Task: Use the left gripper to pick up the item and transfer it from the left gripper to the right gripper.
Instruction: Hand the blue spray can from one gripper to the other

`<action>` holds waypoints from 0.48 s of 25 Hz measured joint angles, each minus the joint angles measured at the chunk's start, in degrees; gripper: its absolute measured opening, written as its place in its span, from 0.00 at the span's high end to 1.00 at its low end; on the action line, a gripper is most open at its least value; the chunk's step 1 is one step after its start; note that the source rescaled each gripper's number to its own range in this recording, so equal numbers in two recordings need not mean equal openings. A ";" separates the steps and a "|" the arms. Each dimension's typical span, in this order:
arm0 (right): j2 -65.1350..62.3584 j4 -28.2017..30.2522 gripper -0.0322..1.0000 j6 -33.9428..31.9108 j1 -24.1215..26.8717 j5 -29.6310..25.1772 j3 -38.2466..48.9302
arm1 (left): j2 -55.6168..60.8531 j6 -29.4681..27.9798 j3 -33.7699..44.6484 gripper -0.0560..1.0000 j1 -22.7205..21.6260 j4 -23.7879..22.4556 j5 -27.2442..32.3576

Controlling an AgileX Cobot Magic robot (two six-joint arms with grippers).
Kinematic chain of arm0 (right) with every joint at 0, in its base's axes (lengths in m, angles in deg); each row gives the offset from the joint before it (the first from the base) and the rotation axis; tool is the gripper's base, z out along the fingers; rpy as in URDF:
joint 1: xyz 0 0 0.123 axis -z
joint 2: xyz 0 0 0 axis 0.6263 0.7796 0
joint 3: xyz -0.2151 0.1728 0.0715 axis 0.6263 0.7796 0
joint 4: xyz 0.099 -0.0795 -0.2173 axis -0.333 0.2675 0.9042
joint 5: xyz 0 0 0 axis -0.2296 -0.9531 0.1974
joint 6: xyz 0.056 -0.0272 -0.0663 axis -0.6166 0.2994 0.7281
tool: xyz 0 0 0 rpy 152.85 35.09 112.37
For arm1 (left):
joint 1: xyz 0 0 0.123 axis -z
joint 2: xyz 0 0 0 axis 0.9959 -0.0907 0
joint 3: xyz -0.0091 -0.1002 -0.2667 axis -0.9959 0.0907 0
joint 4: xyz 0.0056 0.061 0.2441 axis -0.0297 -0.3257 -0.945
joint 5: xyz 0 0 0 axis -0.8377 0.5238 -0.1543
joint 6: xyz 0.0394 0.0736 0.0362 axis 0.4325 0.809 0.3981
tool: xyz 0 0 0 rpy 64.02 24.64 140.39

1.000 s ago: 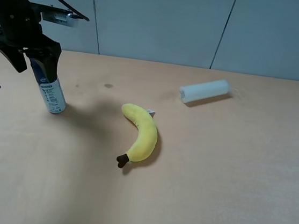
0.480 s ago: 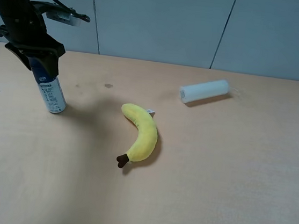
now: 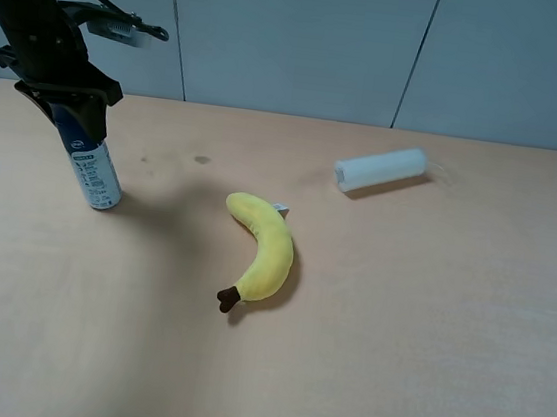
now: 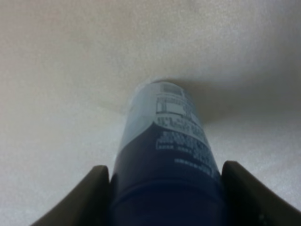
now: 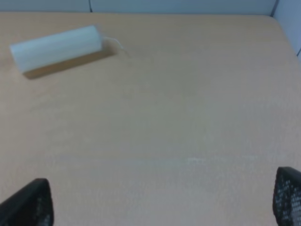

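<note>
1. Upright on the desk (image 3: 425, 336), well to the left of the banana (image 3: 263, 252) in the high view: the item (image 3: 94, 169), long axis vertical, white base seemingly on the desk, dark blue top uppermost.
2. Clamped on that dark blue top from above by the left claw (image 3: 74, 105), fingers pressed to both sides of it in the wrist view.
3. Far from the right claw (image 5: 157, 202), out of the high view, jaws wide apart with nothing between them, looking over bare desk at the white tube (image 3: 382, 169), which lies beyond and to the right of the banana.
4. Probably calls for a straight lift along the vertical axis, then a carry rightward past the banana, white lower body left free for the right claw.
5. Against a second ago: left fingers then spread either side of the top, now shut on it; item, banana and white tube all where they were; no lift yet.
</note>
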 joint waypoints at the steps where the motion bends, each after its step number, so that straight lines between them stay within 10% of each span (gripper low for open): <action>1: 0.00 0.00 0.00 0.00 0.00 0.00 0.00 | 0.00 0.00 -0.31 0.93 0.00 0.00 0.14; 12: 0.00 0.00 0.00 -0.06 0.00 0.00 0.00 | -0.46 0.12 -9.67 0.93 0.00 -0.15 9.02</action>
